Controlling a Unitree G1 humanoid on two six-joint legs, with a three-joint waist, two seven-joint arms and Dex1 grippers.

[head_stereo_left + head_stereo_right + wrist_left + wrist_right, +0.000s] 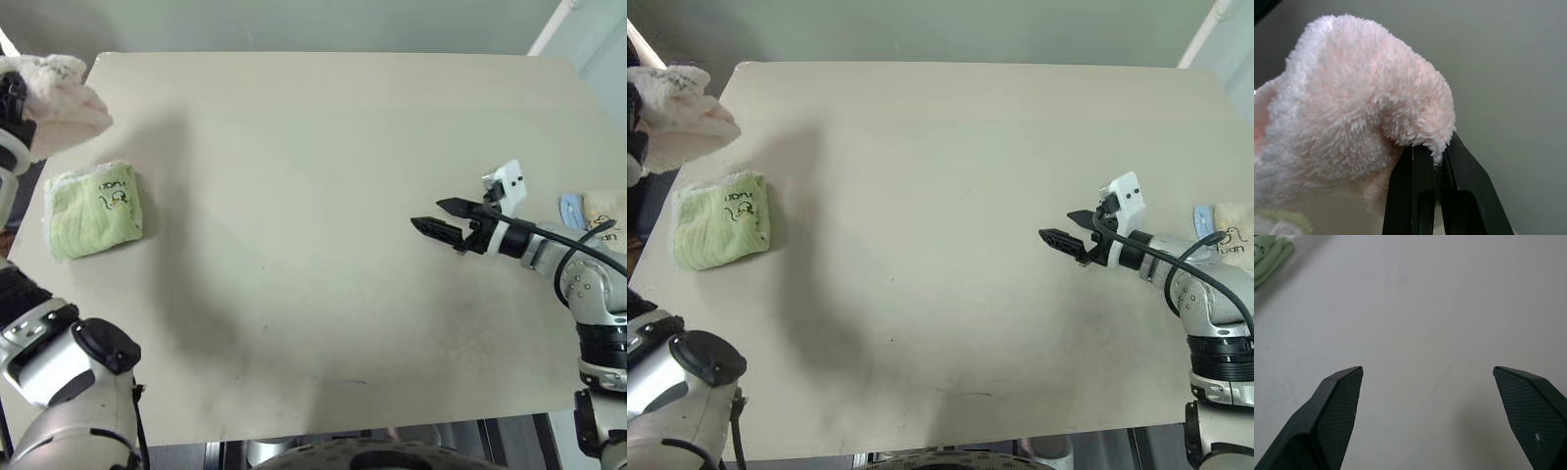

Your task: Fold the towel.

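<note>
The pale pink towel (61, 103) hangs bunched in the air over the table's far left corner, beyond the lime-green towel. My left gripper (1436, 152) is shut on a fold of the towel (1352, 127), its two black fingers pinched tight around the fluffy cloth. Over the right half of the table my right gripper (436, 215) points left, open, its jaws wide apart with nothing between them. In the right wrist view its fingertips (1344, 389) hover above bare tabletop.
A folded lime-green towel (95, 210) with a dark logo lies near the table's left edge. At the right edge lies a beige folded towel (607, 213) with a blue one (572, 208) beside it. The cream table (313, 294) spreads between them.
</note>
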